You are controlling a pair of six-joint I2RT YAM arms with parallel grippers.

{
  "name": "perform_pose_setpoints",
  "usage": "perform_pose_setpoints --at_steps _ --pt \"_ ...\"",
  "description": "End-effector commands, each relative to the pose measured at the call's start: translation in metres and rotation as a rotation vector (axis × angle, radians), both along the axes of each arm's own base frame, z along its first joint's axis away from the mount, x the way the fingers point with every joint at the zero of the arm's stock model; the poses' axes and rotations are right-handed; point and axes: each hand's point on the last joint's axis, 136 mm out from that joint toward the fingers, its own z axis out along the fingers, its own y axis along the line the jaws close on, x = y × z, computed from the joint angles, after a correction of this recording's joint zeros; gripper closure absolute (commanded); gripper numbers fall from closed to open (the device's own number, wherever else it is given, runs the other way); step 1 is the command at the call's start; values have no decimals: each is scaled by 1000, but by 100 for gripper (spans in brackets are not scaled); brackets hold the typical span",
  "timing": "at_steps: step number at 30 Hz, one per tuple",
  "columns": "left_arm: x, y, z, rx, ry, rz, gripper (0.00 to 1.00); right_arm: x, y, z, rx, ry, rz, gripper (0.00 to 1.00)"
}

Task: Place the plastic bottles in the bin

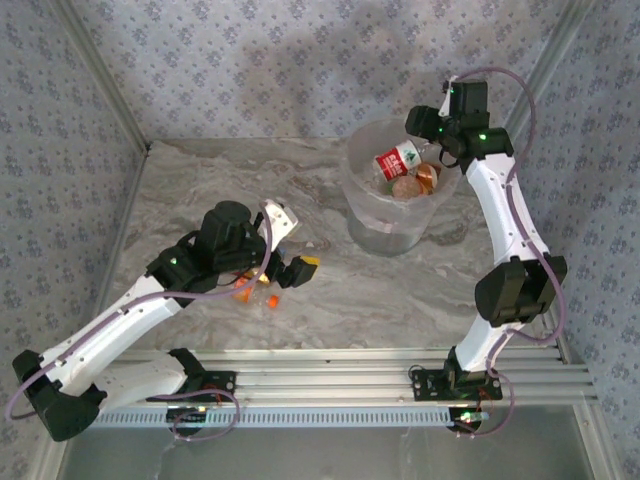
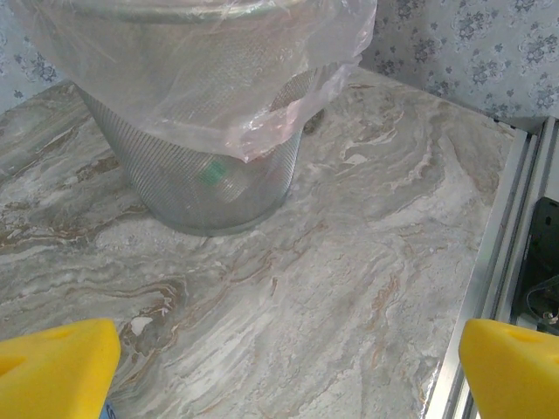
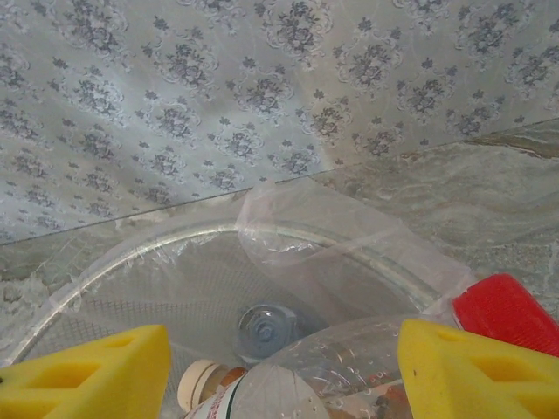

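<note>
The bin (image 1: 385, 236) stands at the back right of the table, lined with a clear bag. Several plastic bottles lie piled inside it, a red-labelled one (image 1: 397, 159) on top. My right gripper (image 1: 425, 140) hangs over the bin's far rim. In the right wrist view its yellow pads (image 3: 87, 375) stand apart, open. A clear bottle (image 3: 349, 371) with a red cap (image 3: 502, 310) lies below them and runs behind the right pad. My left gripper (image 1: 293, 243) is high over mid-table, wide open with nothing between its pads (image 2: 52, 367). Orange-capped bottles (image 1: 248, 290) lie under that arm.
The bin's mesh wall (image 2: 201, 175) and hanging bag liner (image 2: 262, 96) fill the far side of the left wrist view, with bare marble (image 2: 332, 288) in front. An aluminium rail (image 1: 330, 385) runs along the near edge. Papered walls close the back and sides.
</note>
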Motion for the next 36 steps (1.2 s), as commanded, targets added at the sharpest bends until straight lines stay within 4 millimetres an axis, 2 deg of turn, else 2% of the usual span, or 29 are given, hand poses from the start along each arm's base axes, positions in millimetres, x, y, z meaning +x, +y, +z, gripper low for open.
perform_pose_setpoints --at_steps 1,6,8,13,16,23,29,36 --pt "1 -1 6 -12 -13 -9 0 -16 18 -16 12 73 90 30" --pt "1 -1 5 -13 -11 -9 0 -33 40 -17 34 90 163 31" --pt "1 -2 5 -13 -11 -10 0 -39 43 -15 28 88 167 31" --pt "1 -2 5 -17 -5 -9 1 -51 45 8 57 38 180 31" --pt "2 -2 6 -19 -5 -6 0 -54 46 12 58 40 189 31" --pt "2 -2 7 -24 -4 -3 0 -48 39 -6 35 72 162 30" --pt "6 2 7 -19 -6 33 0 -41 41 -42 -19 159 185 29" --pt "13 26 -4 10 46 183 0 -56 45 -32 -16 123 213 28"
